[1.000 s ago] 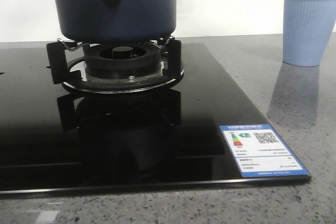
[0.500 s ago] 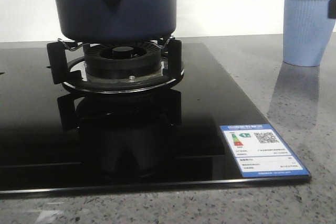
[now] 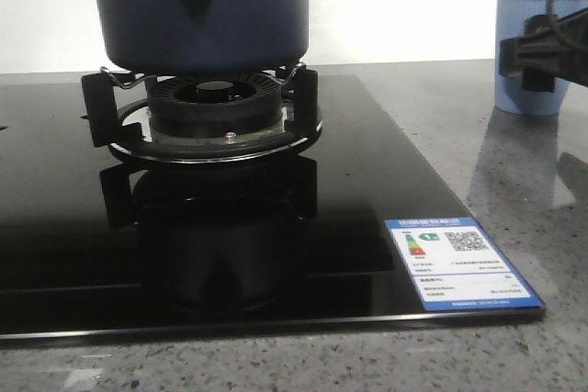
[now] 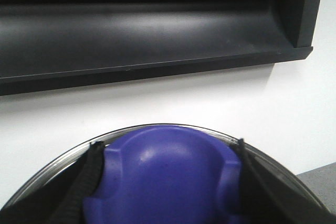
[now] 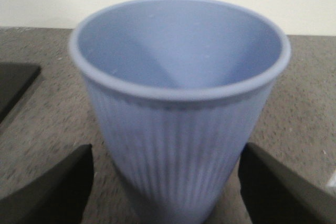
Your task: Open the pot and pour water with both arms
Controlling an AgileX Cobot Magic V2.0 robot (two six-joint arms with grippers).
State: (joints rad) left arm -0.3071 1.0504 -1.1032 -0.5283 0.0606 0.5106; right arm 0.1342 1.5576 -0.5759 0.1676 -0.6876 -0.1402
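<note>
Pot (image 3: 207,16) upright on burner (image 3: 216,103), handle lug facing camera, right hand (image 5: 167,192) spread around cup (image 5: 178,108), left hand's state unclear.

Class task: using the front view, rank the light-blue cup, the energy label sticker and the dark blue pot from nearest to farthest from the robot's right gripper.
1. Light-blue cup: right behind the right gripper, far right.
2. Energy label sticker: hob's front right corner.
3. Pot: on the burner, left.
</note>
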